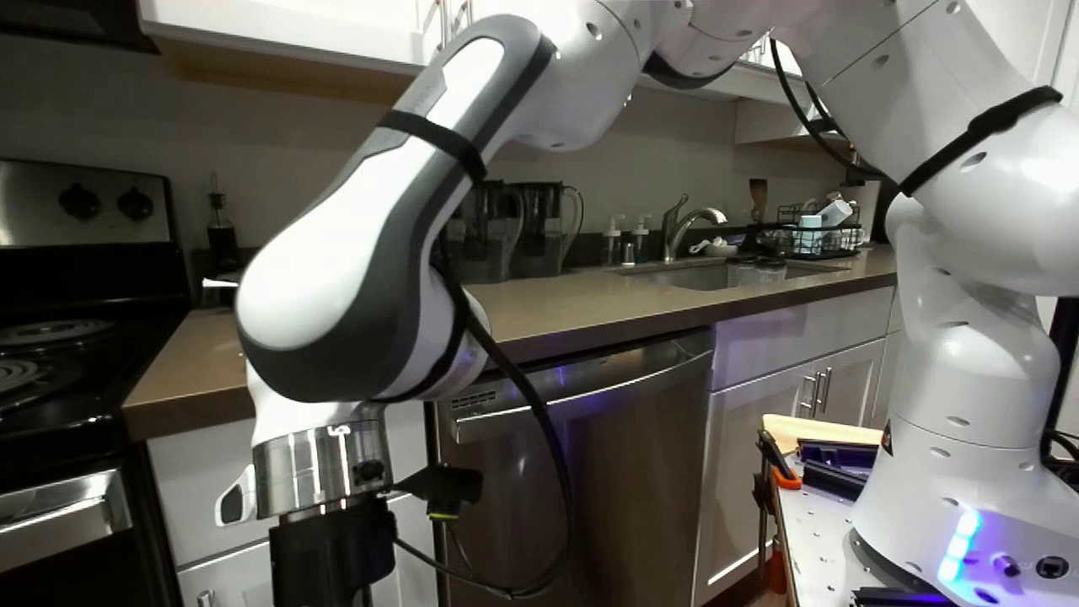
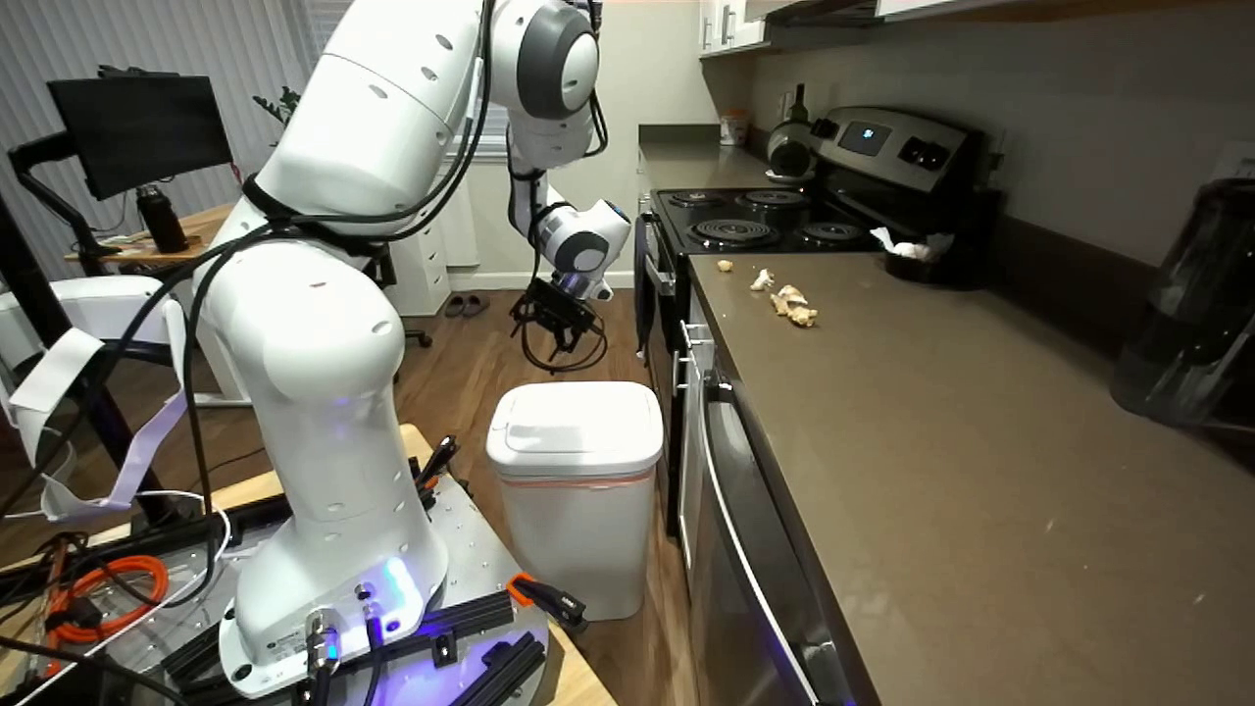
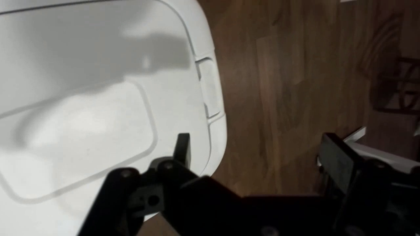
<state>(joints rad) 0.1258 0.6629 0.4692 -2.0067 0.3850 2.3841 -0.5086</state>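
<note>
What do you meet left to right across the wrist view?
White bin lid → tab in the lid's edge → wood floor → one finger of the open gripper. The other finger overlaps the lid, so it's left out.

In an exterior view, lumps (image 2: 792, 306) lie on the countertop (image 2: 931, 441) before the stove (image 2: 779, 221), right of the bin (image 2: 578, 539).

Brown wood-plank flooring (image 2: 461, 363) met a plain pale wall (image 2: 647, 69) near greyish vertical-slat blinds (image 2: 225, 39); white metal-handled cabinets (image 1: 287, 24) hung above a smooth brown worktop (image 1: 590, 303).
</note>
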